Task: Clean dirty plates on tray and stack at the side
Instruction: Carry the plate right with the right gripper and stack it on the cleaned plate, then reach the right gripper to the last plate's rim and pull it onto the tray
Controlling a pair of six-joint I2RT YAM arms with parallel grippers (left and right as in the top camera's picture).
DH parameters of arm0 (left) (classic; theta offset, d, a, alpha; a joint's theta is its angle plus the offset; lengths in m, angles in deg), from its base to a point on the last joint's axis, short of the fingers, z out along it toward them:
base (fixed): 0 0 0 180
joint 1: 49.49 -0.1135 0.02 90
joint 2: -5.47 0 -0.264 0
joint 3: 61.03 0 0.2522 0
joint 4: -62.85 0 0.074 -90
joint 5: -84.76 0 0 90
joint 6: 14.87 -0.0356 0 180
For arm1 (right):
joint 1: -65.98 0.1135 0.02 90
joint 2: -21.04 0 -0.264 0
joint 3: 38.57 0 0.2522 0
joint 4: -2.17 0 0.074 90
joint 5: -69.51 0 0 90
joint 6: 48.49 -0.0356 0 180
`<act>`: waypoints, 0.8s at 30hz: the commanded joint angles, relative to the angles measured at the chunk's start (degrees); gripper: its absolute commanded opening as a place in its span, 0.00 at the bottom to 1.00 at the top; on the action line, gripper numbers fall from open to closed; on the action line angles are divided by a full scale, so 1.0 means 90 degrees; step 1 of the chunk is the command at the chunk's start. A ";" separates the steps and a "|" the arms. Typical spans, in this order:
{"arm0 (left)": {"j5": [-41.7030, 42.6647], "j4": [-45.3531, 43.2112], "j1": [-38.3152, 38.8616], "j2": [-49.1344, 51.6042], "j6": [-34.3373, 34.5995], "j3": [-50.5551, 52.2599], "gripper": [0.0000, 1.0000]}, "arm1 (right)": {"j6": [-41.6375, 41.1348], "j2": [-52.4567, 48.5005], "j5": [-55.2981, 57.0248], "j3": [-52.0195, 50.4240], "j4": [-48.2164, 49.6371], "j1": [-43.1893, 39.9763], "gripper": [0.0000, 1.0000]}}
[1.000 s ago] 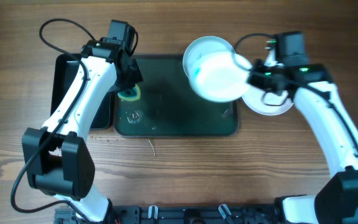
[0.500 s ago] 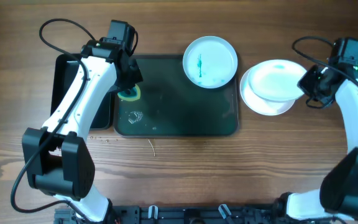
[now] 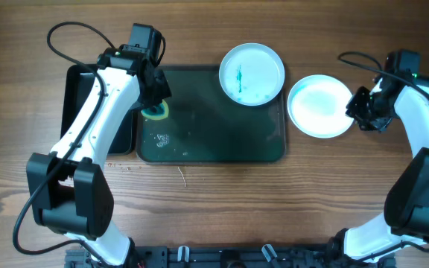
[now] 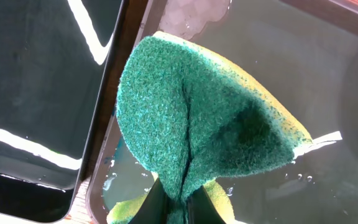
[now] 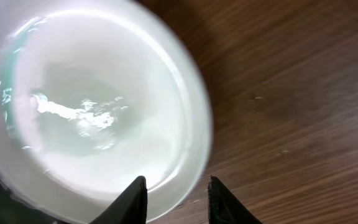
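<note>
A white plate [image 3: 252, 73] with a teal smear lies on the far right corner of the dark tray [image 3: 214, 141]. Two plates [image 3: 319, 106] are stacked on the table to the right of the tray, the top one pale blue and wet; they also show in the right wrist view [image 5: 98, 118]. My right gripper [image 3: 357, 112] is open, its fingers [image 5: 176, 193] straddling the stack's right rim. My left gripper [image 3: 153, 104] is shut on a green and yellow sponge [image 4: 197, 118], held over the tray's left end [image 4: 328, 74].
A smaller, deeper black bin [image 3: 74, 89] stands to the left of the tray, also seen in the left wrist view [image 4: 36, 81]. Wet suds [image 3: 161, 138] lie on the tray's left part. A thin [image 3: 125, 165], pale strand lies on the wood in front.
My right gripper carried a plate from above the tray's right end to the plate on the table, set it on top and opened. The left arm has not moved.
</note>
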 commanded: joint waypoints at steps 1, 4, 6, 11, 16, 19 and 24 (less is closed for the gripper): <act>0.0075 -0.0027 -0.0053 0.0051 -0.0078 -0.0046 0.04 | 0.0743 0.0250 -0.1156 0.0950 -0.0165 0.0447 0.39; 0.0075 -0.0046 -0.0053 0.0051 -0.0078 -0.0046 0.04 | 0.0908 0.0231 -0.1132 0.1520 -0.0211 0.0979 0.51; 0.0078 -0.0070 -0.0053 0.0051 -0.0078 -0.0046 0.04 | 0.0933 0.0126 -0.1018 0.1902 -0.0073 0.1404 0.53; 0.0078 -0.0085 -0.0053 0.0051 -0.0078 -0.0046 0.04 | 0.1039 -0.0685 -0.0916 0.2584 0.0376 0.2154 0.55; 0.0075 -0.0087 -0.0053 0.0051 -0.0080 -0.0046 0.04 | 0.1100 -0.1741 -0.0916 0.2645 0.1064 0.2305 0.52; 0.0075 -0.0087 -0.0053 0.0051 -0.0080 -0.0046 0.04 | 0.1314 -0.2183 -0.0928 0.2645 0.1277 0.2305 0.49; 0.0075 -0.0087 -0.0053 0.0051 -0.0080 -0.0046 0.04 | 0.1715 -0.2497 -0.0916 0.2640 0.1518 0.2310 0.47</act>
